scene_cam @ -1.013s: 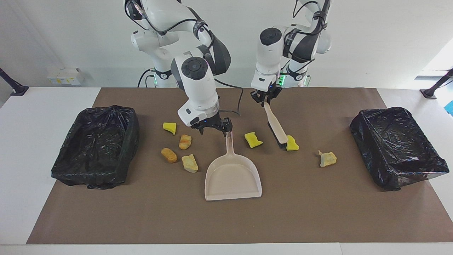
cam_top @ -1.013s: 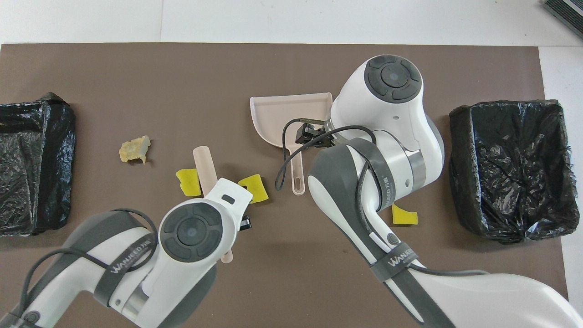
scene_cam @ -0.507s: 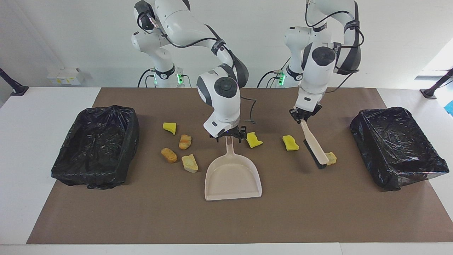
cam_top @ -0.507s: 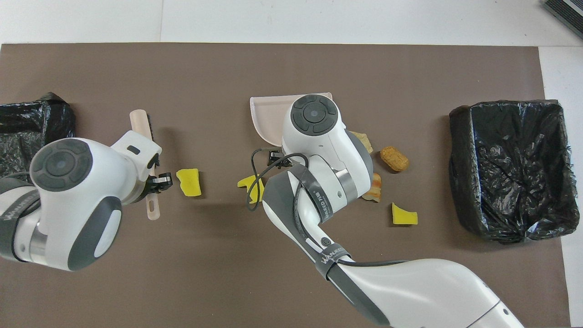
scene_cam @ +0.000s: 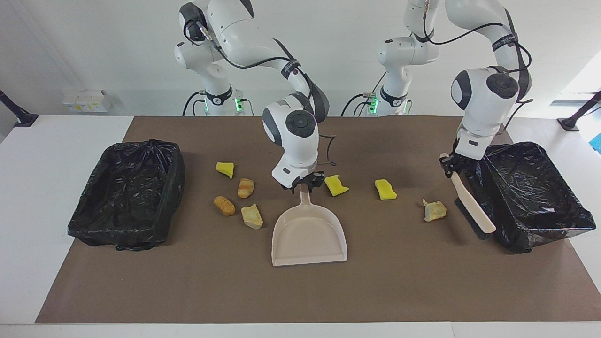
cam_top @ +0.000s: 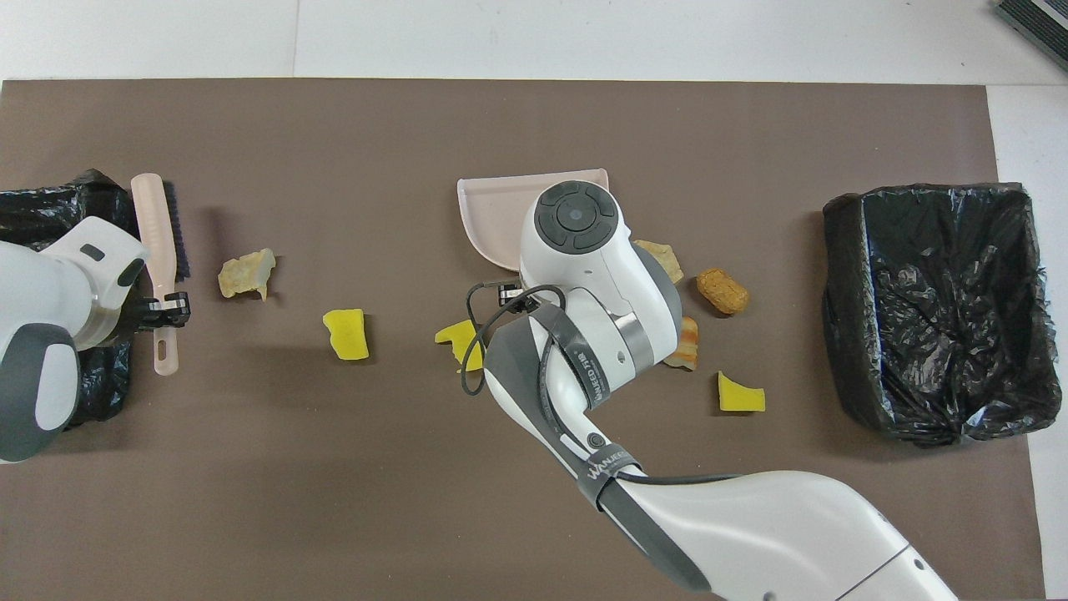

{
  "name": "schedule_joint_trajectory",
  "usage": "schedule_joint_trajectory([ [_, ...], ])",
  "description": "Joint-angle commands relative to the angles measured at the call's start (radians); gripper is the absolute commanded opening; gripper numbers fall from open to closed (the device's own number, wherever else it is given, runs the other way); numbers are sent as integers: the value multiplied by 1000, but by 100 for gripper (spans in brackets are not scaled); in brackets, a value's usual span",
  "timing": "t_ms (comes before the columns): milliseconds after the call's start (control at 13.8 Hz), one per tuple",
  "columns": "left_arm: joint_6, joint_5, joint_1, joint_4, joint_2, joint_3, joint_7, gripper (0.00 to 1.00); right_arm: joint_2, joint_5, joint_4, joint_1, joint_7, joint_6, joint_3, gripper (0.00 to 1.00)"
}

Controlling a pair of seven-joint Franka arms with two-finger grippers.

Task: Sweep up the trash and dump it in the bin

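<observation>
**A:** What fills the scene, biggest first?

**B:** A brown paper mat (scene_cam: 422, 281) covers the white table (scene_cam: 47, 188). A black-lined rectangular bin (scene_cam: 129, 192) sits at the right arm's end, and a second black-lined bin (scene_cam: 530, 192) at the left arm's end. Mid-mat lies a beige plastic dustpan (scene_cam: 307, 237), mouth away from the robots, handle toward them.

**A:** And the tools?

**B:** The left gripper (scene_cam: 453, 164) is clamped on the handle of a beige hand brush with black bristles (scene_cam: 472, 211); the brush slopes down just beside the second bin, on its dustpan side. The right gripper (scene_cam: 305, 182) sits at the dustpan's handle tip, but I cannot tell whether its fingers have closed on it.

**A:** Where's the trash?

**B:** All seven lumps lie on the mat, none in the pan. A pale tan crumb (scene_cam: 434, 210) is near the brush's bristles. Two yellow sponge chunks (scene_cam: 385, 189) (scene_cam: 335, 184) lie between brush and dustpan handle, the second just beside the right gripper. Toward the first bin from the pan: a tan bread piece (scene_cam: 252, 216) just beside the pan, an orange roll (scene_cam: 224, 205), a glazed bread lump (scene_cam: 245, 188) and a third yellow chunk (scene_cam: 225, 169).
</observation>
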Motion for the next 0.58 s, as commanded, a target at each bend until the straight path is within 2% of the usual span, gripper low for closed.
schedule_joint_trajectory([
  [0, 46, 13, 52, -68, -32, -14, 135, 0, -17, 3, 4, -15, -29, -35, 4, 0],
  [145, 91, 13, 49, -125, -38, -15, 207, 0, -29, 1, 15, -16, -38, -61, 4, 0],
  [289, 169, 3, 44, -193, -46, -22, 285, 0, -102, 12, 2, -23, -190, -76, 3, 0],
  [507, 171, 0, -41, -205, -49, -23, 289, 0, -234, 10, -25, -94, -479, -177, 4, 0],
])
